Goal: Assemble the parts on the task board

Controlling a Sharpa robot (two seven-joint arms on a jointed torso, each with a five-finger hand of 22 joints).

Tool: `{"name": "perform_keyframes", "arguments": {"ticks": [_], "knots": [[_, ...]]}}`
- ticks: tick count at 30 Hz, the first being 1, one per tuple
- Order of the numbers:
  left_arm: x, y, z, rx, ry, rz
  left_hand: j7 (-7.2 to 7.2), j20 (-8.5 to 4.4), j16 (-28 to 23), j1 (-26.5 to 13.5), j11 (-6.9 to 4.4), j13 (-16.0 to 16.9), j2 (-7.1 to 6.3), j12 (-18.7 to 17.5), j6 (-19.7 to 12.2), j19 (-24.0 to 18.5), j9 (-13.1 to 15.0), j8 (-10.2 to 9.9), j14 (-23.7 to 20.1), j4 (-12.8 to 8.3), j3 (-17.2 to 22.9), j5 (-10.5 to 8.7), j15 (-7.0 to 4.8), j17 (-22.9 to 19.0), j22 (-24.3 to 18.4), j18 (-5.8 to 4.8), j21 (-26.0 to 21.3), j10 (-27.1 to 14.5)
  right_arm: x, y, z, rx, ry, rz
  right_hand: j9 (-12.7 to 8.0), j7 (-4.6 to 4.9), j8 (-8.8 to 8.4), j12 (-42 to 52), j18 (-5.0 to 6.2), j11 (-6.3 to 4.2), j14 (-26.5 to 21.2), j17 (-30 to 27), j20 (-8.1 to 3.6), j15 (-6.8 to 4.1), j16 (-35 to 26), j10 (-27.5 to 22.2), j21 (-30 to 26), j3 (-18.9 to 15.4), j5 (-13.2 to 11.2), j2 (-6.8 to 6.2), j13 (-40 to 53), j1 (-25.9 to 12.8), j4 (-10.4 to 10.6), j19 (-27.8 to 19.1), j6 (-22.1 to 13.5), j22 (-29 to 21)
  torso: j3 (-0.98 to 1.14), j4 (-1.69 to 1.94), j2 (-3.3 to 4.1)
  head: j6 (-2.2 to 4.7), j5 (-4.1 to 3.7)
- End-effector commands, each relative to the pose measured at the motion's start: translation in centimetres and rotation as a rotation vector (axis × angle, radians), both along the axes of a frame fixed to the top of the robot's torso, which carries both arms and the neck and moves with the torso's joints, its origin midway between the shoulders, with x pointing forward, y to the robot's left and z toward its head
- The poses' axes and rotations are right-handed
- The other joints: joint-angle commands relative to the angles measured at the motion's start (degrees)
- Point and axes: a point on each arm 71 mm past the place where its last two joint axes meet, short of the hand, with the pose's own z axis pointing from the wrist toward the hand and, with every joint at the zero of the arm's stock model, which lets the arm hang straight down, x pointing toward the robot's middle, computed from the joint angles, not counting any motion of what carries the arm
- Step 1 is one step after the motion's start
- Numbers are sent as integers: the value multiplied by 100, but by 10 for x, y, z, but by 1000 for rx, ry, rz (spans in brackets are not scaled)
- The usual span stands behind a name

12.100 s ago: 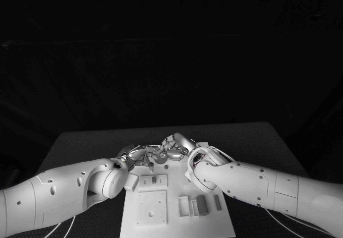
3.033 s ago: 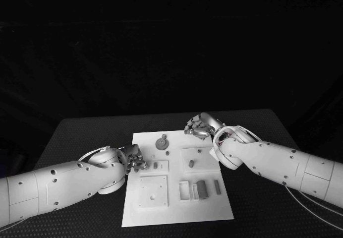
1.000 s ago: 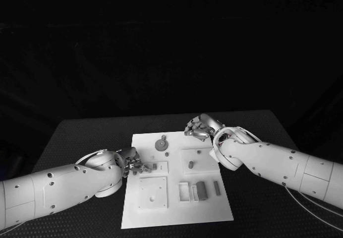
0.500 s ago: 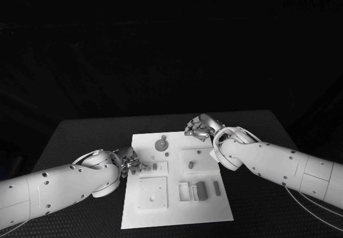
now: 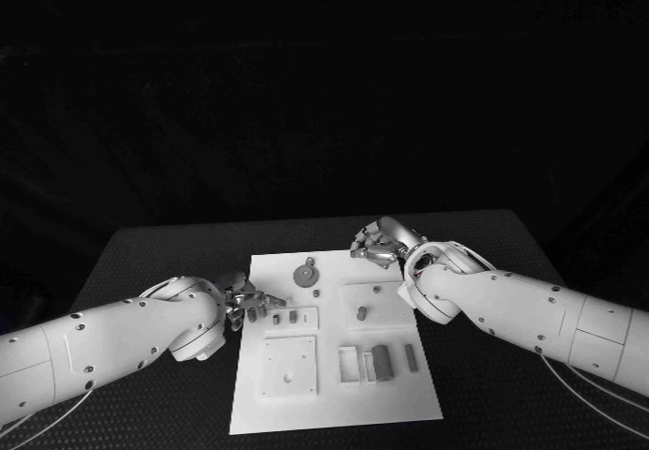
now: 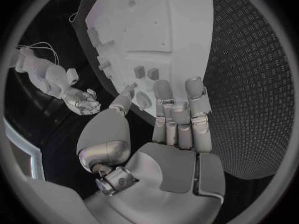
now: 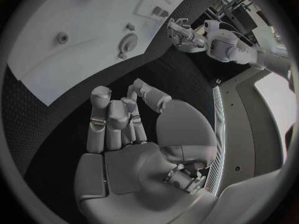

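On the task board (image 5: 331,375) no readable writing, left hand (image 5: 249,304) curled empty, right hand (image 5: 375,243) curled empty

Left hand (image 5: 247,305) at task board (image 5: 331,412) left edge, empty; right hand (image 5: 377,242) at far-right corner. Round part (image 5: 307,274) near far edge.
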Motion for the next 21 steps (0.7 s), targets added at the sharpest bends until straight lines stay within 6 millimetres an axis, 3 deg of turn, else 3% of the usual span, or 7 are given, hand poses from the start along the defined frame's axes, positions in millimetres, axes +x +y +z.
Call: {"name": "perform_keyframes", "arguments": {"ticks": [1,3,7,11,14,17,21], "knots": [[2,2,1,-50,10,27,14,4,-44,-76,12,-15,45,-11,-55,-67,-11,-46,-61,2,-37,-23,2,0,76,158,-41,-61,0,0,0,-4,3,10,9,7,-3,-31,165,10,16,0,-17,-40,-33,33,-11,23,24,-56,-6,2,-12,42,30,101,2,0,1,2,-2],[2,3,2,-49,12,27,21,11,-56,-46,19,-20,137,-12,-67,-79,-16,-51,-70,-38,-38,-21,8,-1,77,159,-53,-72,0,0,0,-4,3,10,10,7,-3,-31,165,10,16,0,-17,-40,-33,33,-11,23,24,-56,-6,2,-12,42,30,101,3,-1,1,4,0],[1,2,1,-44,32,9,55,49,-97,303,59,-48,551,-16,-113,-101,-49,-86,-94,-479,-91,14,35,-1,96,139,-76,-119,0,0,0,-5,4,9,11,7,-3,-32,165,11,17,0,-17,-40,-33,33,-12,23,24,-56,-6,3,-12,43,30,101,1,1,3,-3,-5],[-1,0,0,-41,50,-18,91,81,-143,940,91,-85,639,-24,-135,-83,-104,-138,-105,-674,377,7,70,-11,90,118,-106,-156,0,0,0,-5,5,10,12,7,-3,-32,165,11,17,0,-17,-40,-33,33,-12,22,24,-56,-6,3,-12,43,30,101,2,2,3,-4,-6],[-3,-2,0,-42,62,-45,158,128,-181,1447,151,-130,455,-58,-204,-101,-176,-242,-139,-712,779,3,136,-19,98,88,-136,-226,0,-1,0,-6,7,10,13,7,-3,-32,165,10,17,0,-17,-40,-34,33,-12,22,24,-57,-6,4,-13,43,30,101,-2,-1,3,-7,-3],[-5,-4,0,-35,63,-73,179,147,-187,1464,171,-148,239,-69,-218,-119,-200,-280,-163,-704,771,-14,159,-16,104,82,-148,-253,0,-1,-1,-6,8,10,14,7,-3,-32,165,10,17,0,-17,-40,-34,33,-12,22,24,-57,-6,4,-13,43,30,101,-3,-1,3,-10,-4],[-6,-6,0,-38,66,-86,187,157,-181,1330,181,-158,112,-70,-208,-118,-214,-302,-179,-567,742,-25,170,-8,105,85,-156,-256,0,-1,-1,-7,9,10,16,7,-3,-32,165,10,17,0,-17,-40,-34,34,-12,22,24,-57,-6,5,-14,43,30,101,-2,3,3,-20,-2]]}}
